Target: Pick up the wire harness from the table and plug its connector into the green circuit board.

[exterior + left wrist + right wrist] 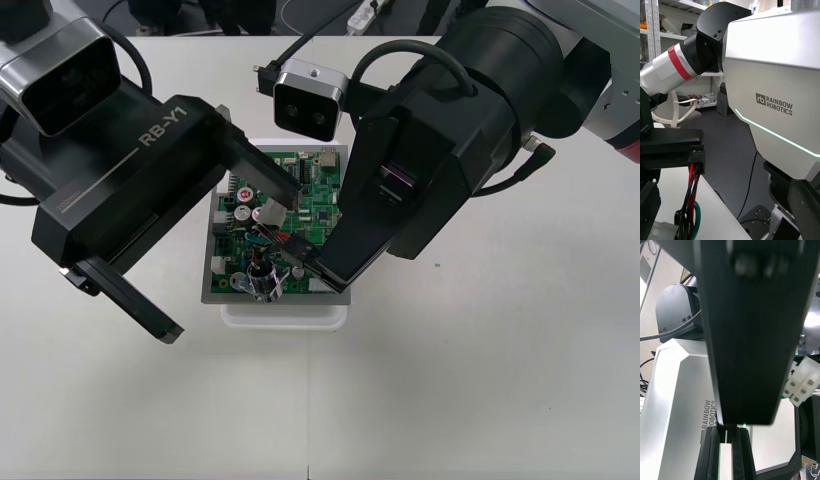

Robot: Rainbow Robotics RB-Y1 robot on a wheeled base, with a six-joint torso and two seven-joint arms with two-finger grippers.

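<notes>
Above table point(500, 380) and green board point(325, 190), "RB-Y1" left hand point(230, 265) stands spread, while "RAINBOW ROBOTICS" right hand point(318, 268) clamps harness plug point(696, 159).

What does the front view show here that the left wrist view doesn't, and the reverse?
Front view only: the green circuit board on its white base, and the left gripper spread open over the board's left part. Left wrist view only: the black plug from the side, with red, black and green wires hanging beneath it. Both: the wire harness and the right gripper shut on it.
</notes>
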